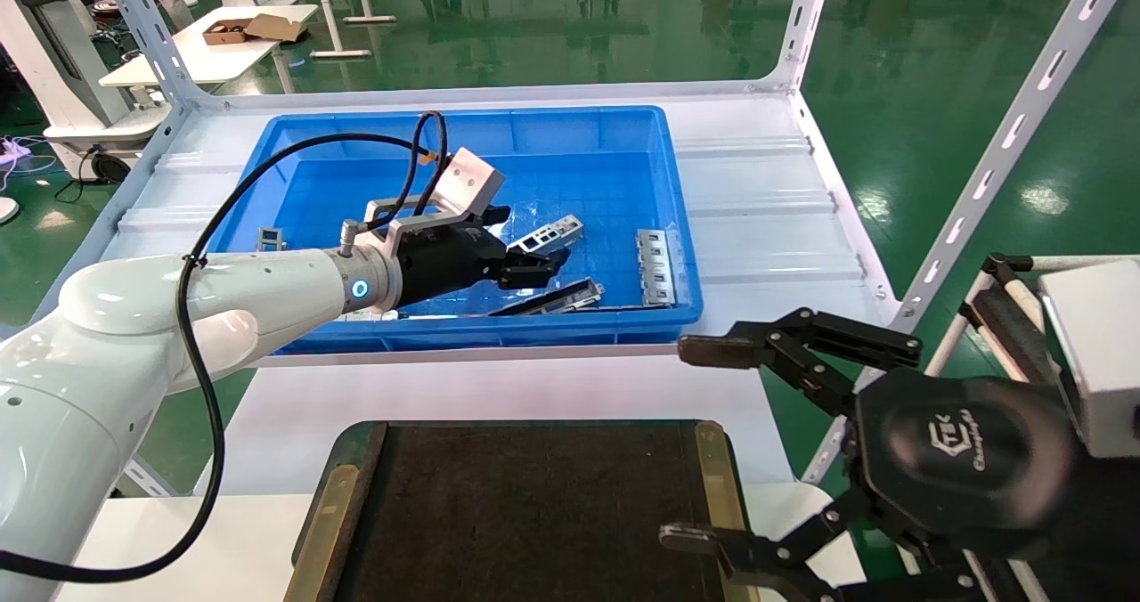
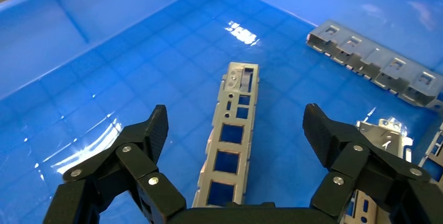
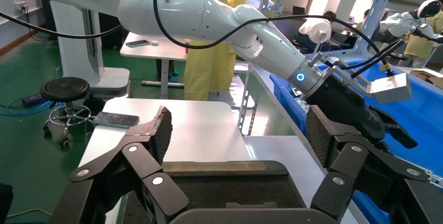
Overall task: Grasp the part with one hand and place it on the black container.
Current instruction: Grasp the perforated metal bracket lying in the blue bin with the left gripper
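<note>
- Green workshop floor surrounds a white shelf framed by white slotted posts; a blue bin sits on it, centre of the head view.
- Left gripper reaches into the bin from the left, fingers spread wide and holding nothing.
- The part, a silver bar with square cut-outs, lies flat on the bin floor; in the left wrist view it runs straight up the middle, between the two open fingers. Lined up this way, closing would likely pinch its long edges.
- In the head view the part shows just past the gripper tips, near the bin's centre.
- More metal pieces lie nearby: a notched strip at upper right of the wrist view, well apart, and others at lower right, close to the right-hand finger, which could get nudged.
- Bare blue floor lies left of the part, giving room there.
- The container, matte black with olive side strips, sits at bottom centre of the head view, nothing seen on it, with the bin's near wall to clear first.
- Right gripper is parked at lower right, fingers wide apart, holding nothing, beside the container's right edge.
</note>
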